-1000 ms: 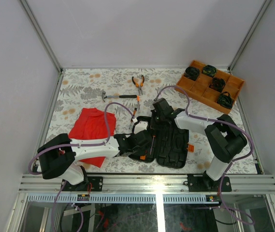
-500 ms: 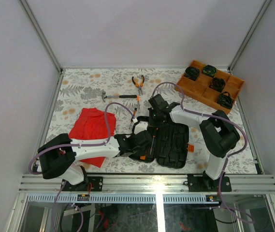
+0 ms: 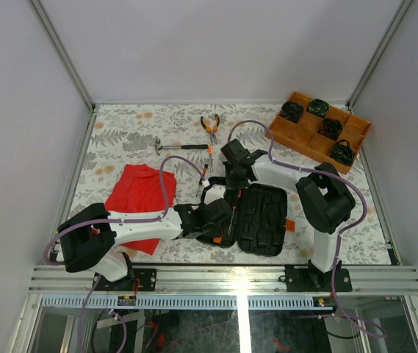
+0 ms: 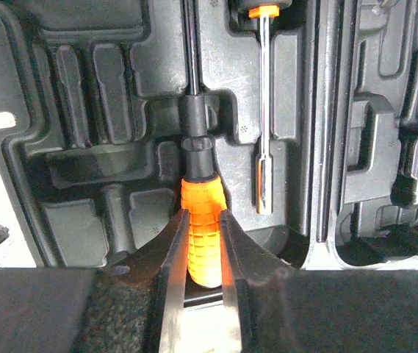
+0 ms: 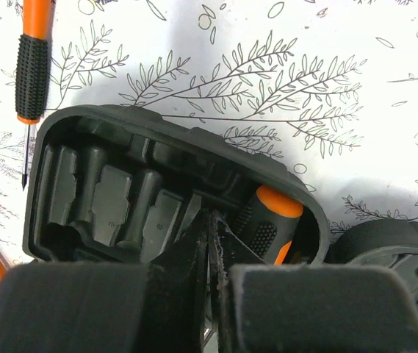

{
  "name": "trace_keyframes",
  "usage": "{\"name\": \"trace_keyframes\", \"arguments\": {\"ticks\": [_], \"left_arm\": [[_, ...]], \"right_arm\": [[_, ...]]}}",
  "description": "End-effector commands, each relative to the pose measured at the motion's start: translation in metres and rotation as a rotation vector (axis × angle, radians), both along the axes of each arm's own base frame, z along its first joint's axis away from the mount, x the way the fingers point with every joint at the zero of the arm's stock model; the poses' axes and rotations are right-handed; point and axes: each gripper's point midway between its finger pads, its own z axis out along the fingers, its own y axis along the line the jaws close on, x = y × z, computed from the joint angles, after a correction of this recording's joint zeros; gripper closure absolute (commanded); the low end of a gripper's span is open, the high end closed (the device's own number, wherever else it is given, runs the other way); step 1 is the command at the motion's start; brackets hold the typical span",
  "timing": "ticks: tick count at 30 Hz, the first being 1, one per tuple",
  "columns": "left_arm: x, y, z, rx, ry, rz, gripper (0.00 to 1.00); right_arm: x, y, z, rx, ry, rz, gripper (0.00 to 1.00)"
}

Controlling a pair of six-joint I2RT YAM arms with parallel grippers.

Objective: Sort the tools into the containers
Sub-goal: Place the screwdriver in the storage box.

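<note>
Table cover [image 3: 120,136], white with a leaf and flower print, spreads over the whole work surface; red cloth [image 3: 139,193], loosely creased, lies at the near left; orange compartment tray [image 3: 305,141] sits at the far right corner, set at an angle to the table edges; four black round items [image 3: 331,127] occupy compartments along its far and right sides; pale walls [image 3: 216,44] and metal corner posts [image 3: 63,53] enclose the scene.

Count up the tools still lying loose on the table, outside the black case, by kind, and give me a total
Hammer: 1
Pliers: 1
Screwdrivers: 3
Total: 5
</note>
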Motion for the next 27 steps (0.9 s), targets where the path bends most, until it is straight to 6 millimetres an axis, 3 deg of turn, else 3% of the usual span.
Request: {"name": "trace_keyframes", "arguments": {"ticks": [1,5,11,13,15,19,27], "left_arm": [[-0.031,0.025,-0.037,0.122,0.115,-0.052,1.0],[-0.029,0.022,-0.03,0.099,0.099,-0.054,1.0],[-0.024,0.013,-0.01,0.031,0.061,-0.052,1.0],[-0.021,0.009,-0.002,0.002,0.045,-0.048,0.98],[-0.019,0.005,0.007,-0.025,0.027,-0.048,0.94],[-0.013,-0.004,0.028,-0.088,-0.008,-0.049,0.81],[-0.004,-0.014,0.069,-0.184,-0.086,-0.078,0.65]], "right_arm": [[-0.038,-0.054,-0.045,-0.242,0.142,0.017,1.0],[-0.027,-0.033,-0.014,-0.113,0.063,0.022,0.99],[0.0,0.009,0.076,0.171,-0.161,0.052,0.86],[0.004,0.016,0.11,0.251,-0.243,0.058,0.79],[0.004,0.014,0.13,0.288,-0.299,0.048,0.74],[-0.006,-0.002,0.139,0.289,-0.342,0.01,0.68],[-0.058,-0.061,0.098,0.197,-0.282,-0.118,0.62]]}}
